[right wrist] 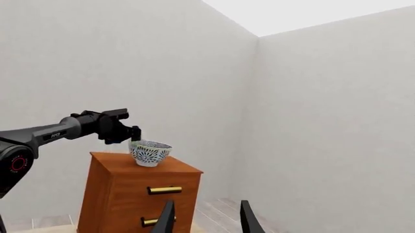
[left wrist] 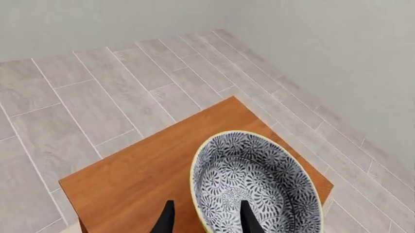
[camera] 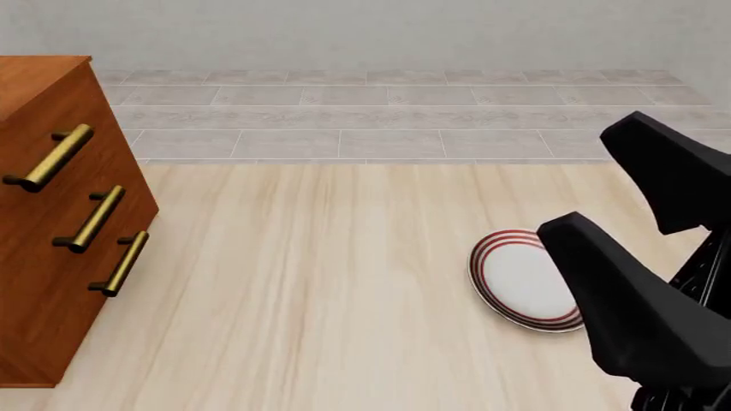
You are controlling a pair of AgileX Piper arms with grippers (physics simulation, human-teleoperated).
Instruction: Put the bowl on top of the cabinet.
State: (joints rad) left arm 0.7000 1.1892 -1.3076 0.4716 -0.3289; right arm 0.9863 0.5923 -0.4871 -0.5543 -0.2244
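Cabinet (right wrist: 133, 189) top carries bowl (right wrist: 149, 152) near its edge; left end effector (right wrist: 135, 133) is open around the rim.

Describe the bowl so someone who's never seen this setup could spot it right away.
Find the big reddish-brown cabinet with brass bar handles at the table's left side. The bowl sits at its top, the left gripper at its rim. It is deep and round, with a dense dark-blue-and-white floral pattern, unlike the flat white plate with red rings on the table.

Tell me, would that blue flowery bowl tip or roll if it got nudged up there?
Probably not roll: in the right wrist view the bowl stands upright on the cabinet. It looks like stiff, glazed ceramic, so likely slippery and breakable. It sits near the top's corner, so a shove could drop it.
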